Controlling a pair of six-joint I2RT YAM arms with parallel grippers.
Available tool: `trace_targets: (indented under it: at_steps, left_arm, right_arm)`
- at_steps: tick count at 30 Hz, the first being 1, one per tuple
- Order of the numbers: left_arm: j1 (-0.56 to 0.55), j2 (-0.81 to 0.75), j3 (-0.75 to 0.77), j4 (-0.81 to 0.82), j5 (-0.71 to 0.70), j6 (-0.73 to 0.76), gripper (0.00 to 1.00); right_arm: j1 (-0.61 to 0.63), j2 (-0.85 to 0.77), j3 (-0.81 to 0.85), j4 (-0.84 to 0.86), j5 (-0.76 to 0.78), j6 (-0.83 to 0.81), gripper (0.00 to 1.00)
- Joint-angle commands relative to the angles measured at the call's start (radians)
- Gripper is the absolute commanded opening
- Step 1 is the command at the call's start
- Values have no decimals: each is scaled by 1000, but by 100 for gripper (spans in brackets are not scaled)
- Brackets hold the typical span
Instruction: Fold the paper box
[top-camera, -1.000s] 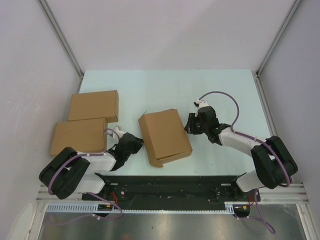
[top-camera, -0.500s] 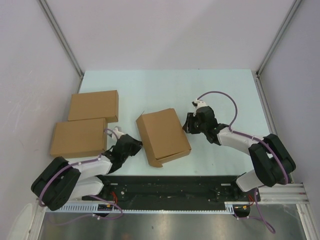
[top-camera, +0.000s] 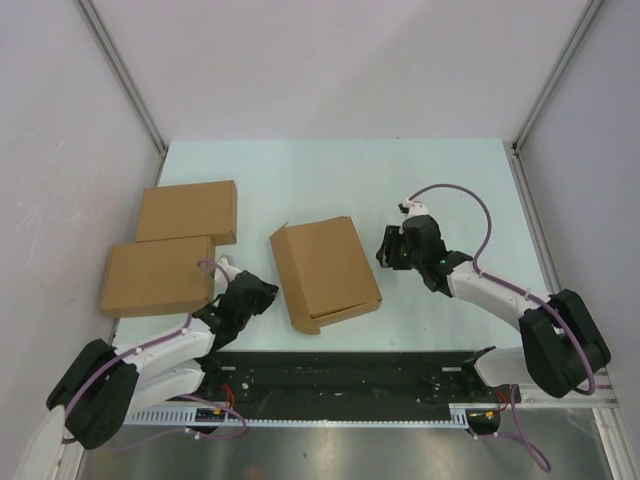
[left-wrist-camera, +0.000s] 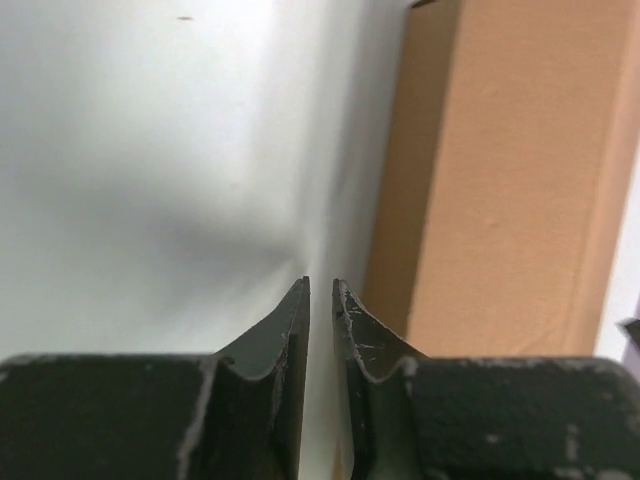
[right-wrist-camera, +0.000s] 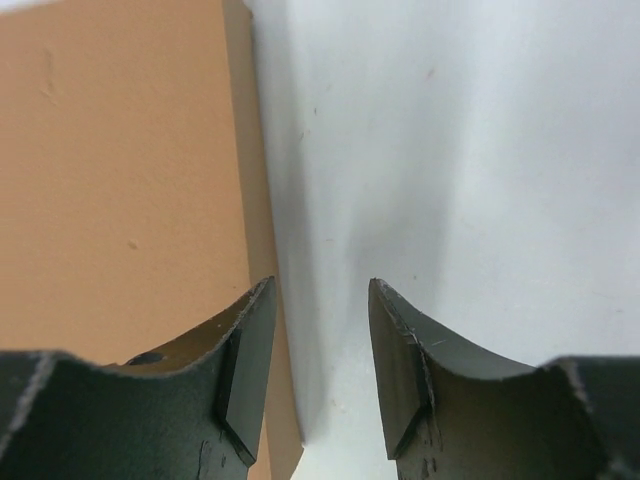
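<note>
The paper box (top-camera: 325, 273) lies in the middle of the table as a closed, flat brown carton, turned a little askew. My left gripper (top-camera: 264, 294) sits just off its left side, apart from it; in the left wrist view its jaws (left-wrist-camera: 321, 286) stand only a slit apart with bare table between them, and the paper box (left-wrist-camera: 505, 180) fills the right. My right gripper (top-camera: 384, 250) is at the box's right edge. In the right wrist view it (right-wrist-camera: 320, 290) is open and empty, its left finger (right-wrist-camera: 245, 340) over the edge of the paper box (right-wrist-camera: 120, 180).
Two finished flat brown boxes (top-camera: 187, 211) (top-camera: 157, 275) lie at the left of the table, the nearer one close behind my left arm. White walls enclose the table on three sides. The arms' base rail (top-camera: 340, 375) runs along the near edge.
The box has slid and turned slightly to the left. My right gripper has backed a little to the right and opened wider. My left gripper has risen a little and eased back.
</note>
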Motion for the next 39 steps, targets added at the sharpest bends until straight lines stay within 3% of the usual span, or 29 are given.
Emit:
trace_targets:
  at_steps: [1, 9, 22, 39]
  left_arm:
    - [1, -38, -35, -114, -71, -48, 20]
    - [1, -56, -118, -138, -48, -103, 21]
    - [1, 59, -123, -2, 9, -92, 21]
    - [1, 39, -124, 33, 0, -74, 21]
  right_arm:
    - [-20, -76, 25, -10, -26, 2, 48]
    - [8, 19, 25, 57, -158, -15, 45]
    - [16, 94, 17, 39, -138, -32, 44]
    - [-29, 211, -49, 28, -94, -16, 41]
